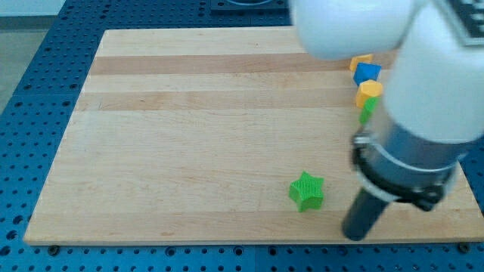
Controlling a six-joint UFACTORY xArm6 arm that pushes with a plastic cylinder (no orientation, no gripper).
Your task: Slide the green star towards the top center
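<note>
Pale wooden bench on a blue perforated base

The bench (pixel 189 136) is light wood with faint lengthwise grain bands. Around it lies a blue surface (pixel 30 98) dotted with regular rows of holes, seen at the view's left, bottom and top edges. Lighting is even.

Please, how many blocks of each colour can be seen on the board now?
Green: 2, the green star and a partly hidden green block
Yellow: 2, one and another
Blue: 1
Total: 5 visible
</note>
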